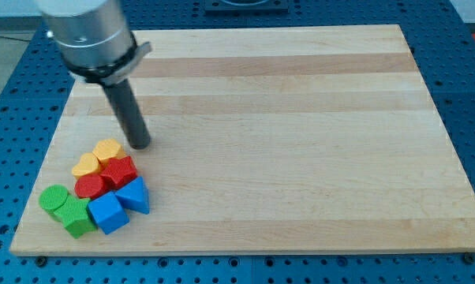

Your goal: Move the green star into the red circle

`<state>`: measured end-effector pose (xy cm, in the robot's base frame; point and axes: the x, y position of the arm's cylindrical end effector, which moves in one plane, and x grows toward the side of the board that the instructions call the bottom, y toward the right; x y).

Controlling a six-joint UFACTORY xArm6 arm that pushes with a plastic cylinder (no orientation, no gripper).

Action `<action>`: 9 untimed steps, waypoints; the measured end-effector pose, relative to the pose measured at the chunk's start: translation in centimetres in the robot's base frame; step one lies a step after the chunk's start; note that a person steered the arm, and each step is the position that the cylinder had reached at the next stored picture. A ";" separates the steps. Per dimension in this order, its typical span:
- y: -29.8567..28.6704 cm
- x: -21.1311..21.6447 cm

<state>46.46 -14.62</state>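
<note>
My tip point(140, 145) rests on the tabletop point(301, 142), just above-right of the yellow heart point(107, 149); no gripper fitted, nothing grasped.

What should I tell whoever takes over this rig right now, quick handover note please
My tip rests on the board, just up and right of the block cluster at the view's bottom left, touching nothing clearly.
Green star sits at the cluster's bottom left, beside the green circle.
Red circle lies mid-cluster, close to the star; whether they touch is unclear.
Done: nothing evident. Left: get behind the star and push it into the red circle.
</note>
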 end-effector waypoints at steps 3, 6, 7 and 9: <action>8.2 15.2; 4.7 15.4; 4.5 15.4; -1.3 15.3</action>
<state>61.80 -15.94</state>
